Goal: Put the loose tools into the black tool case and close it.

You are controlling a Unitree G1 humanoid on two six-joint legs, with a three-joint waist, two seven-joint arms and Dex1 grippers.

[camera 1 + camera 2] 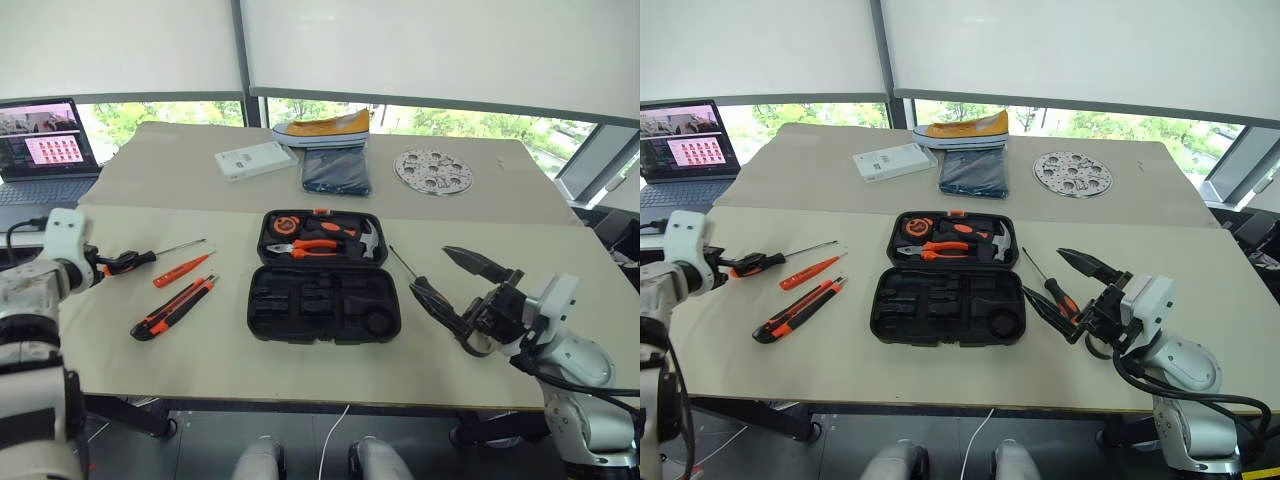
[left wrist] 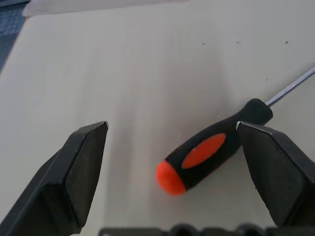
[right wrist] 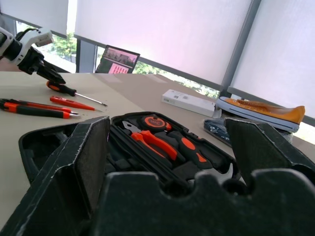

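Case: the case point(image 1: 324, 303) lay open mid-counter point(image 1: 300, 370), slotted half nearest me, lid half holding pliers point(image 1: 312, 247) and a hammer point(image 1: 366, 240).
Loose tools: a screwdriver point(image 1: 150, 257), a slim orange screwdriver point(image 1: 182, 270) and a knife point(image 1: 172, 307) lay left of the case, well apart from it; another screwdriver point(image 1: 1052, 288) lay just right of it.
Left gripper: my left gripper point(image 2: 174, 172) stood wide around the first screwdriver's handle, one finger point(image 2: 275, 172) at its neck, nothing held.
Right gripper: my right gripper point(image 1: 455, 290) hung wide and empty above the counter, right of the case.
Risk: I judged the grip off-centre; closing so could roll the round handle or swing the shaft out.
Risk, later: a tool seated crooked in its slot might keep the lid from latching.
Hard to see: I could not pick out a tape roll for certain; the right screwdriver's handle sat partly behind my gripper.
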